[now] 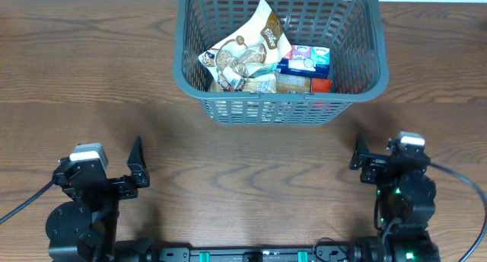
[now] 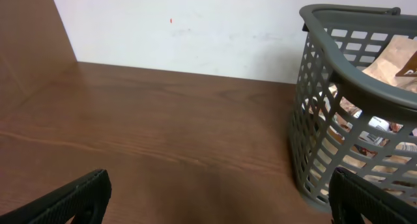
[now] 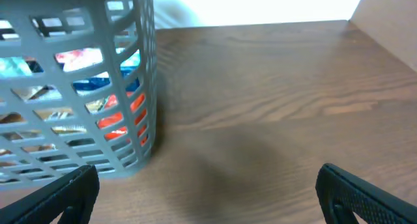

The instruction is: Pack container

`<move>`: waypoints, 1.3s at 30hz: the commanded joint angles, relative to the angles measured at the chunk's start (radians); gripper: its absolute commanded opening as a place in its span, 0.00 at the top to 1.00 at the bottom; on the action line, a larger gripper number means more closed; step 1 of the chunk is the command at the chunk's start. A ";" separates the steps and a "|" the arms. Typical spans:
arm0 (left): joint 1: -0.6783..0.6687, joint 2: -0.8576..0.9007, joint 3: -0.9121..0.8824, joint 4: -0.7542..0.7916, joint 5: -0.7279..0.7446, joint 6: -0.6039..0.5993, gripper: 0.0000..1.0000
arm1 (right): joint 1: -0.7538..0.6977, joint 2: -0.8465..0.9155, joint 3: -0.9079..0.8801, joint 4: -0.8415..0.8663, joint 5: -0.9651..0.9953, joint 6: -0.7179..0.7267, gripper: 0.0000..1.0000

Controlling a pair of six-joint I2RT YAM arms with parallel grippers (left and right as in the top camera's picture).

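Container (image 1: 278, 108) at far edge holds packets (image 1: 251, 52). Left gripper (image 2: 221, 201) and right gripper (image 3: 208, 191): jaws apart, empty. Likely packed; park both at near edge.

place: test lab (probably) | evidence: wood-grain table (image 1: 243, 163), plain white wall (image 2: 195, 28)

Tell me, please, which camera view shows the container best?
The overhead view: it shows the container nearly whole, with the snack packets inside. The left wrist view catches only one rounded corner at its right edge; the right wrist view only a stretch of lattice wall at its left.
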 commanded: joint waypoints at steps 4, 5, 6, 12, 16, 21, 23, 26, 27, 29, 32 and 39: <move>-0.005 -0.003 -0.004 0.001 0.007 -0.008 0.01 | -0.019 -0.105 -0.117 0.084 -0.065 -0.021 0.01; -0.005 -0.003 -0.004 0.001 0.007 -0.008 0.01 | -0.019 -0.116 -0.132 0.098 -0.065 -0.020 0.01; -0.005 -0.003 -0.004 0.001 0.007 -0.008 0.01 | -0.019 -0.126 -0.144 0.111 -0.065 -0.020 0.01; -0.005 -0.003 -0.004 0.001 0.007 -0.008 0.01 | -0.019 -0.197 -0.222 0.196 -0.062 0.001 0.01; -0.005 -0.003 -0.004 0.001 0.007 -0.008 0.01 | -0.019 -0.244 -0.270 0.245 -0.062 0.031 0.01; -0.005 -0.003 -0.004 0.001 0.007 -0.008 0.01 | -0.019 -0.291 -0.307 0.277 -0.062 0.040 0.01; -0.005 -0.003 -0.004 0.001 0.007 -0.008 0.01 | -0.019 -0.303 -0.311 0.276 -0.063 0.033 0.01; -0.005 -0.003 -0.004 0.001 0.007 -0.008 0.01 | -0.019 -0.315 -0.316 0.269 -0.071 0.015 0.01; -0.005 -0.003 -0.004 0.001 0.007 -0.008 0.01 | -0.019 -0.320 -0.316 0.253 -0.087 0.002 0.01; -0.005 -0.003 -0.004 0.001 0.007 -0.008 0.01 | -0.019 -0.329 -0.316 0.216 -0.139 -0.040 0.01; -0.005 -0.003 -0.004 0.001 0.007 -0.008 0.01 | -0.017 -0.330 -0.316 0.224 -0.211 -0.119 0.01; -0.005 -0.003 -0.004 0.001 0.007 -0.008 0.01 | -0.017 -0.334 -0.316 0.225 -0.243 -0.184 0.01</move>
